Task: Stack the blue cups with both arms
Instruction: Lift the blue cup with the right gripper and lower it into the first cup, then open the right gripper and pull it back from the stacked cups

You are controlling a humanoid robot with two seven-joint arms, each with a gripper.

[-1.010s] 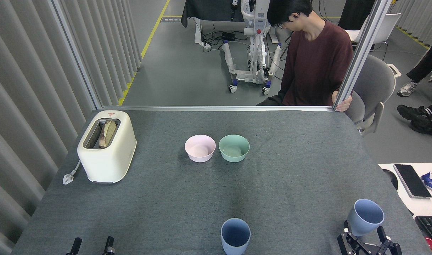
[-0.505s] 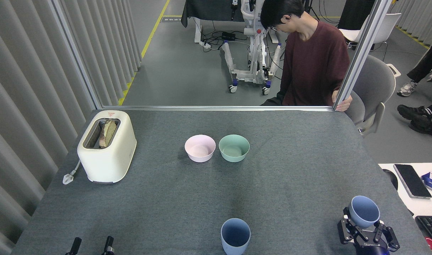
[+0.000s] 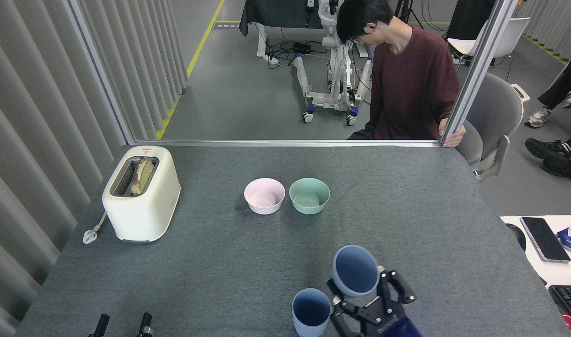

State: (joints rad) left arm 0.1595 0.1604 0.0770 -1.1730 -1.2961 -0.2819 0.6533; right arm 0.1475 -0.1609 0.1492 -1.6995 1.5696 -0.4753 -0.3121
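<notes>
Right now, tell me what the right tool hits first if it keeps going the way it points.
Likely the mint-green bowl. The right tool, holding a blue cup, points up-table toward it; depth is unclear, so it may pass above.

No legible text — toaster (image 3: 141, 193) label (red mark) too small.

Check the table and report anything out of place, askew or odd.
Nothing is spilled or damaged. Only the held blue cup is off upright, gripped in the right tool beside the standing blue cup. The toaster, with its plug loose on the table, looks disconnected.
</notes>
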